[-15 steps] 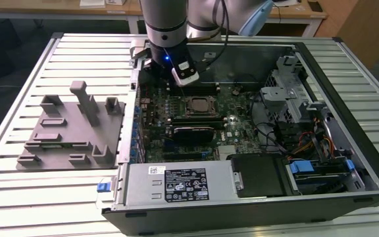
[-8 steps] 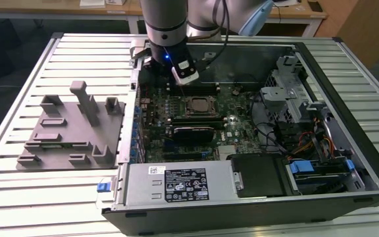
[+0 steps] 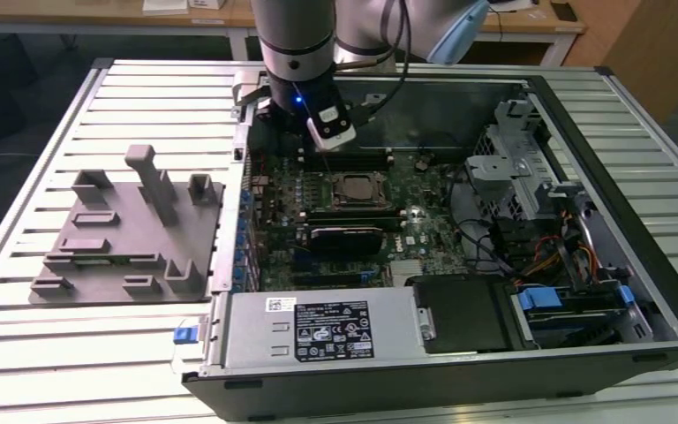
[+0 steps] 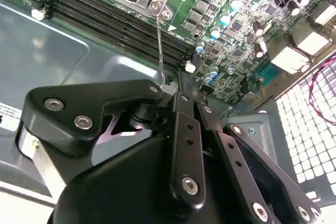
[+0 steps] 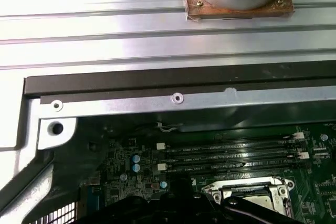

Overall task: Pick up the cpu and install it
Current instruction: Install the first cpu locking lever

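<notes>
We see the cpu (image 3: 352, 188) lying flat in its socket at the middle of the motherboard (image 3: 433, 208), the gripper (image 3: 332, 140) hovering near it toward the arm-side edge of the case (image 3: 469, 108), closed and empty; we judge the chip light, stiff and fragile, best pinched by opposite rim edges.

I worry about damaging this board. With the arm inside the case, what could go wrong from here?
1. The gripper hangs close over the motherboard, beside the thin socket lever and the memory slots; a sideways drift might bend the lever or scrape the slots.
2. The cpu appears to lie in its socket, but whether it sits flat cannot be told; clamping it tilted could damage it.
</notes>
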`<state>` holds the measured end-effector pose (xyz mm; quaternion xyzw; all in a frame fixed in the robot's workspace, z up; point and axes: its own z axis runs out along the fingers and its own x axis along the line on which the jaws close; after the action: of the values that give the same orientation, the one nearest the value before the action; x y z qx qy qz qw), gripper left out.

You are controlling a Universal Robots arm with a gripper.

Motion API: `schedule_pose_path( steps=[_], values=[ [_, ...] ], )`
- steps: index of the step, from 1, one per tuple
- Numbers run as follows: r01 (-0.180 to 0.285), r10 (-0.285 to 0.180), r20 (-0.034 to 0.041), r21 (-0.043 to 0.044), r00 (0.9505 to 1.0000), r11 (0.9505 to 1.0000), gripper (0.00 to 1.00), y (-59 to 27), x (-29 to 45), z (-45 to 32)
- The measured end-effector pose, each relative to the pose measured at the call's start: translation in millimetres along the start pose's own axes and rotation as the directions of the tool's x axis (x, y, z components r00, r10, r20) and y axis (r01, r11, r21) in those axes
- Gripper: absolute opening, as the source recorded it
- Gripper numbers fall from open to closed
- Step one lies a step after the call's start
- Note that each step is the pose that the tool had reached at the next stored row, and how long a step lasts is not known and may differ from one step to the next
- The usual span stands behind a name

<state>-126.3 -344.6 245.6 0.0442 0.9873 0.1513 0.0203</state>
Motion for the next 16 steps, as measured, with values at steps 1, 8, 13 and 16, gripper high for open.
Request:
schedule_pose_path(
  steps=[1, 8, 13, 16],
  values=[
    [0.0, 0.0, -0.0001, -0.0001, 1.0, 1.0, 0.11, 0.0, 0.0, 0.0],
    [-0.002, 0.002, 0.0006, 0.0032, 1.0, 1.0, 0.11, 0.8, -10.5, 0.6],
    [-0.005, 0.005, 0.0017, 0.0081, 1.0, 1.0, 0.11, 1.8, -22.5, 1.2],
    [-0.007, 0.007, 0.0026, 0.0117, 1.0, 0.9999, 0.11, 2.4, -29.6, 1.6]
  ],
)
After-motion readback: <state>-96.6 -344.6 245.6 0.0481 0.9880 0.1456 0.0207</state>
